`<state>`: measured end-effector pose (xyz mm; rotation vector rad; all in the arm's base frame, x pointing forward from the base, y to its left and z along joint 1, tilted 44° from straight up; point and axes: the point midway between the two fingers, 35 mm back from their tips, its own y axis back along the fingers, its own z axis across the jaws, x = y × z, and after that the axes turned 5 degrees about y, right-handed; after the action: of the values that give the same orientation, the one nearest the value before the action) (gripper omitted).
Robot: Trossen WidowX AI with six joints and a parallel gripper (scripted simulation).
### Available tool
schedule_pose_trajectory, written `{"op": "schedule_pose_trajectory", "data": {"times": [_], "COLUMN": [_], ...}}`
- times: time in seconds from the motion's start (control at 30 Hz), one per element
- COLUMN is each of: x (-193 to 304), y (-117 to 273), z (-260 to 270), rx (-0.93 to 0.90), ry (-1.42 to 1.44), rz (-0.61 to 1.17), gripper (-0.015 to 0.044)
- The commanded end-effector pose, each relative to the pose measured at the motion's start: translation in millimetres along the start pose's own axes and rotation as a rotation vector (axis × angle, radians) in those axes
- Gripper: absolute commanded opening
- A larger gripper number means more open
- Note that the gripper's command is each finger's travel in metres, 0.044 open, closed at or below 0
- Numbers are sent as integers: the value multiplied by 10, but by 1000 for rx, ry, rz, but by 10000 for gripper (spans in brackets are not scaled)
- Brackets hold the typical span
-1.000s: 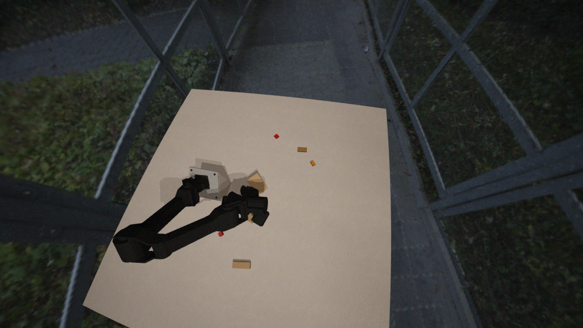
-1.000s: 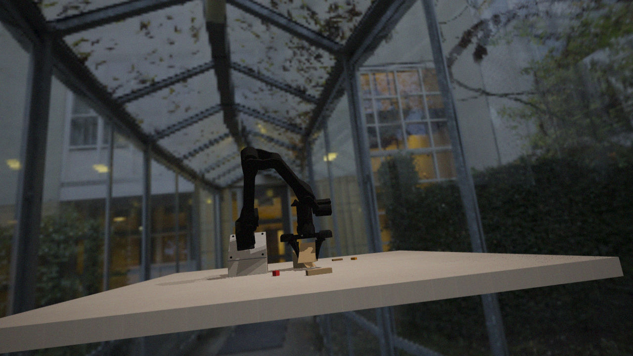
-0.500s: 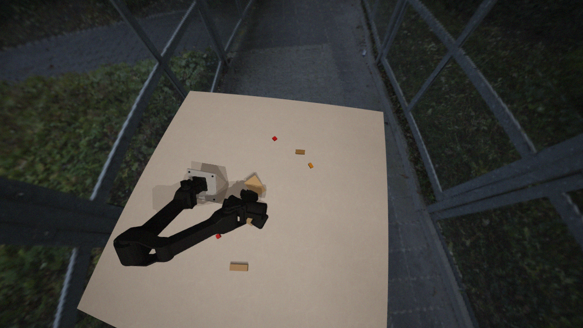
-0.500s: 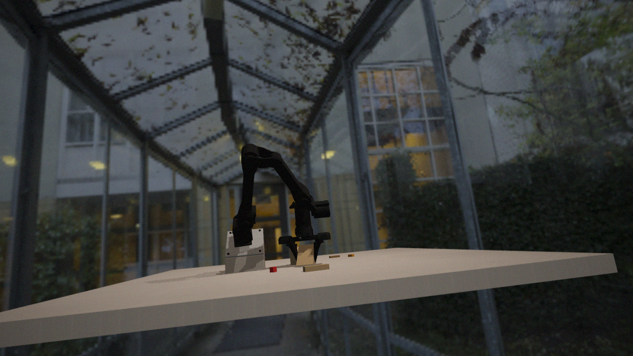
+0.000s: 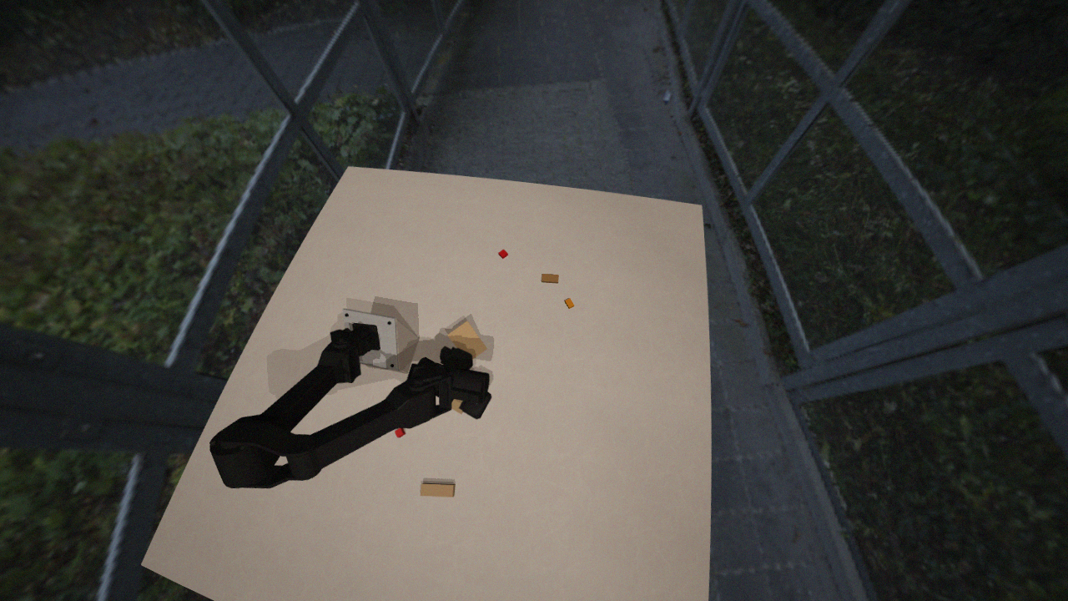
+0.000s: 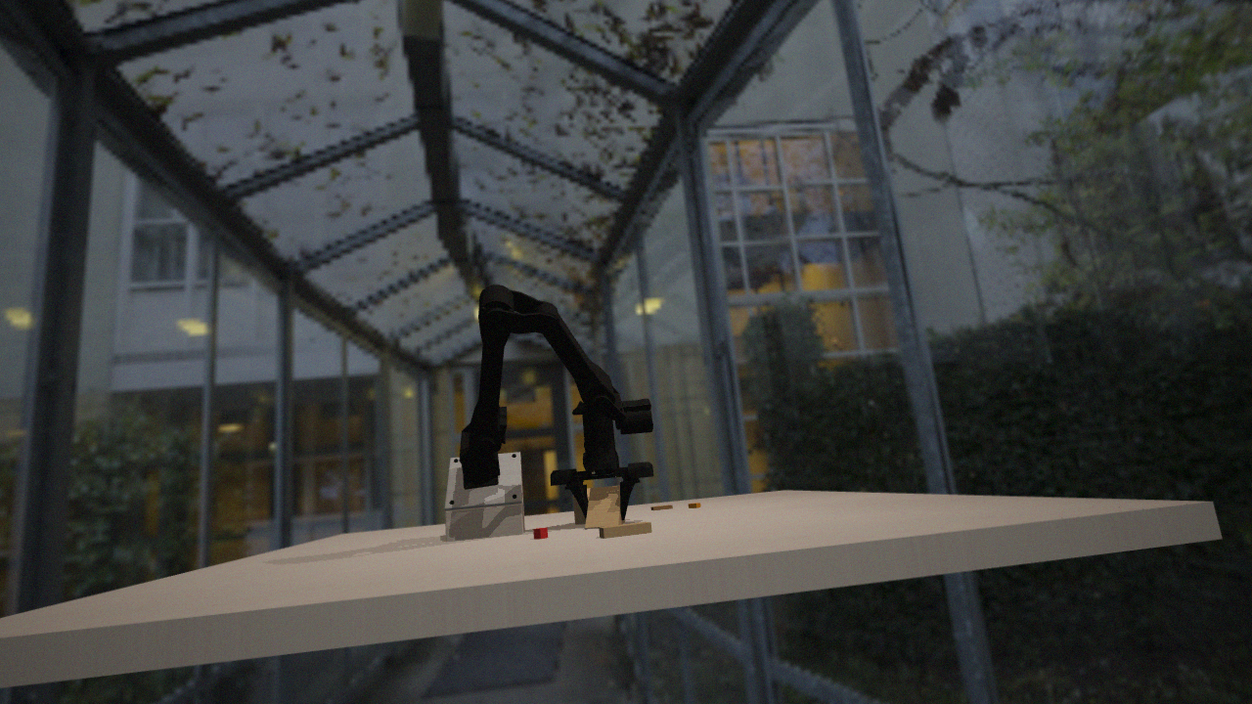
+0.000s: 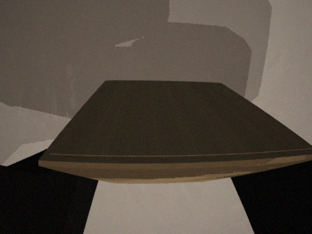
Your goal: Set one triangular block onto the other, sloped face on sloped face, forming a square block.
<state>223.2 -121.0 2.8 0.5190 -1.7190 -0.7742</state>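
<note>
My gripper (image 6: 602, 512) (image 7: 165, 170) is shut on a light wooden triangular block (image 5: 456, 406) (image 6: 603, 505) (image 7: 166, 123), with a finger on each side. The held block is low over the table (image 5: 582, 448) (image 6: 787, 543); I cannot tell whether it touches. In the wrist view its dark face fills the middle. The other triangular block (image 5: 467, 335) (image 6: 579, 513) stands on the table beside the gripper, farther back in the top view and partly hidden behind a finger in the exterior view. The two blocks are apart in the top view. The arm hides most of the held block there.
A red cube (image 5: 399, 432) (image 6: 540, 533) lies near the forearm's shadow side, and a wooden bar (image 5: 436, 490) (image 6: 626, 529) lies toward the front. Another red cube (image 5: 502, 254), a brown bar (image 5: 549, 279) (image 6: 660, 507) and a small orange block (image 5: 569, 303) (image 6: 693, 505) lie farther back.
</note>
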Motion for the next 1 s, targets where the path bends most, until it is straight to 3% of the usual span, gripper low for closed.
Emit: {"op": "schedule_pose_trajectory", "data": {"times": [0.0,0.27,0.5,0.7,0.97], "x": [1,1,-2,-8,-18], "y": [2,2,26,583,549], "z": [-3,-3,-6,-7,-25], "rx": [1,1,1,0,10], "ry": [-1,-1,-1,0,4], "rz": [0,0,-1,-3,-1], "gripper": [236,440,440,440,440]}}
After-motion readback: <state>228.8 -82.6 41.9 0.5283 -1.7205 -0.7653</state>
